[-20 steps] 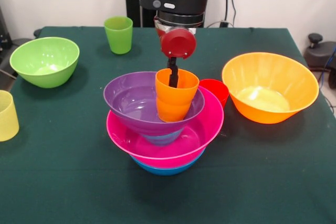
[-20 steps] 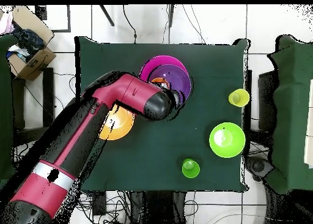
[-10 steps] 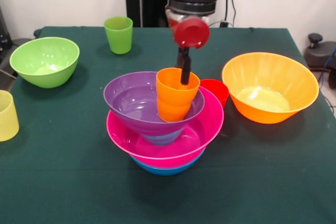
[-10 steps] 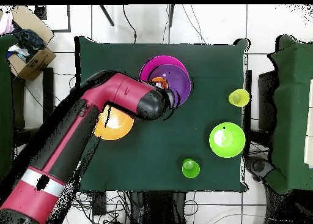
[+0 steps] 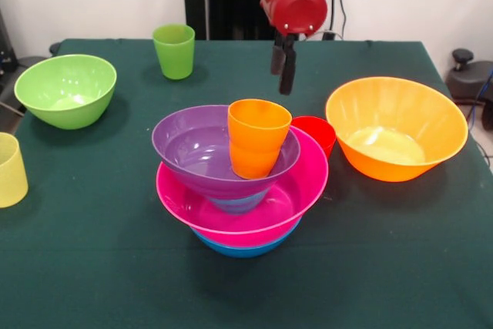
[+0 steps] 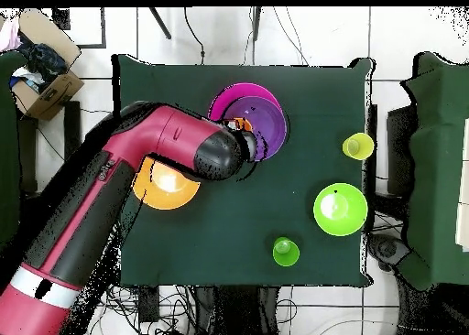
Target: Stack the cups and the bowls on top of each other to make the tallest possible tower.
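Front view: the claw (image 5: 283,67) hangs empty above the tower (image 5: 240,182), clear of the orange cup (image 5: 257,138); its two dark fingers (image 5: 287,76) sit close together with only a narrow gap between them. The tower stands near the middle of the green surface (image 5: 92,267): a blue bowl (image 5: 243,250) at the bottom, a pink bowl (image 5: 266,209) in it, a purple bowl (image 5: 192,148) in that, leaning slightly toward the left edge, and the orange cup upright inside the purple bowl against its right-hand wall. A red cup (image 5: 317,132) shows just behind the pink bowl's rim, touching or nearly touching it; I cannot tell which. The orange bowl (image 5: 396,127) sits alone toward the right edge, well apart from the tower. The lime bowl (image 5: 65,88) is near the left edge, the green cup (image 5: 174,51) toward the far edge, and the yellow cup (image 5: 11,169) at the left edge, partly cut off. In the overhead view the arm (image 6: 137,189) reaches across the orange bowl (image 6: 163,192) and covers part of the tower (image 6: 256,112); the lime bowl (image 6: 341,209), green cup (image 6: 286,252) and yellow cup (image 6: 357,146) lie apart on the other side.
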Controlling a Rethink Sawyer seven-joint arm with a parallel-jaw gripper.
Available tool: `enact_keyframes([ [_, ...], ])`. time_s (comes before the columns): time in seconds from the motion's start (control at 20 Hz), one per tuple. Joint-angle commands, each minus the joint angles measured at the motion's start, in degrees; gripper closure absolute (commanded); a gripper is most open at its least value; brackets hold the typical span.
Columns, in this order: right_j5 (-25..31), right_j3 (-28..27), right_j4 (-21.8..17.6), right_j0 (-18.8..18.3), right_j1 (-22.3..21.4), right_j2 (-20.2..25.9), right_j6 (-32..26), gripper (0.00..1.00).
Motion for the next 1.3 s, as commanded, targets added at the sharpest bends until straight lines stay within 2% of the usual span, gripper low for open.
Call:
enact_keyframes([
  [0.05, -3.6, -1.1, 0.5, -0.5, 1.7, 4.1, 9.3, 0.0],
  [0.35, -3.3, 1.1, 0.0, -0.4, 3.2, 3.6, 7.4, 0.0],
  [0.55, -3.4, 3.3, 0.1, 0.0, 2.7, 4.1, 4.2, 0.0],
  [0.8, -3.0, 5.5, 0.2, 0.3, 2.9, 4.2, 3.6, 0.0],
  [1.0, -2.4, 7.2, -0.6, 0.2, 3.2, 4.6, 0.2, 0.0],
  [1.3, 0.3, 7.4, -1.6, -2.1, 3.1, 5.7, -7.0, 0.0],
])
